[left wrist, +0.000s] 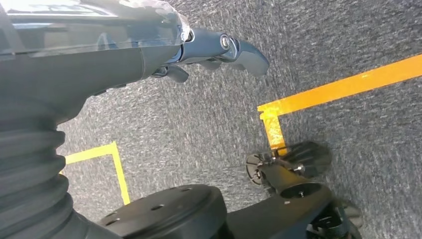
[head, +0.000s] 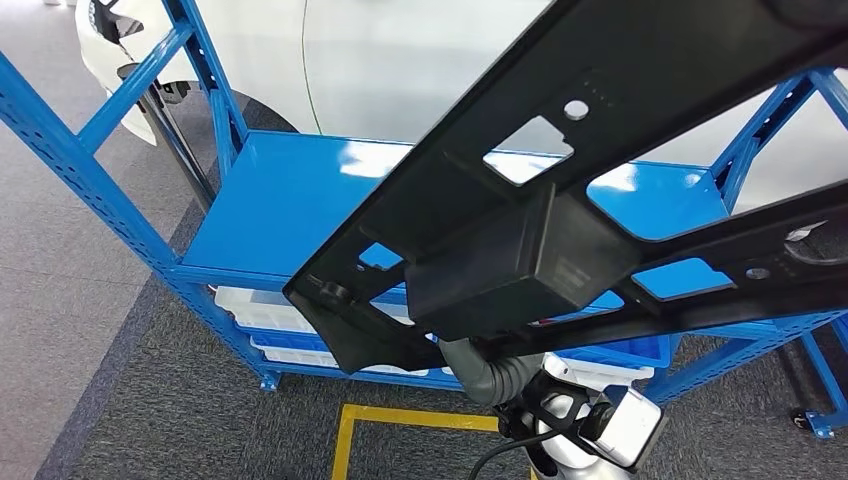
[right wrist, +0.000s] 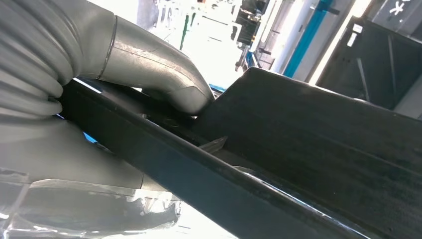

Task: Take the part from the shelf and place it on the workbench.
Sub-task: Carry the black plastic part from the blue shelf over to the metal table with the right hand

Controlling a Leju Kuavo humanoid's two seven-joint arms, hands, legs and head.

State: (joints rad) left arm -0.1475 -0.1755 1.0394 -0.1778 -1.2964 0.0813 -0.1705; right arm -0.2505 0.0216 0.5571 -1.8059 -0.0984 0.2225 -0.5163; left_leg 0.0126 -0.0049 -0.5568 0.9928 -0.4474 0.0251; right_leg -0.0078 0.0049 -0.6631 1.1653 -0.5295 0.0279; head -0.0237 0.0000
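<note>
From the head view, the long black part (head: 560,190) hung tilted above the blue shelf (head: 290,190); a swing could clip its posts. Left hand (left wrist: 219,47) dangled empty, fingers apart. Right hand (right wrist: 149,64) clasped the part's edge; it might slip.

— What stands in my way ahead?

— The part (head: 560,215) I hold in my right hand (right wrist: 149,74) crosses most of the head view, from near left up to far right. It hangs over the shelf (head: 290,195) and hides its right half from me.

— Where is there room?

— The blue deck on the left is bare, between the left posts (head: 60,150) and the part. The bins (head: 270,310) fill the tier below it, so little passes there.

— And behind the shelf?

— A white car (head: 400,60) stands close at the far side.

— My left hand (left wrist: 219,50)?

— It hangs over grey carpet, fingers loose and apart. Near it are a dark caster (left wrist: 293,164) and yellow floor tape (left wrist: 343,87).
</note>
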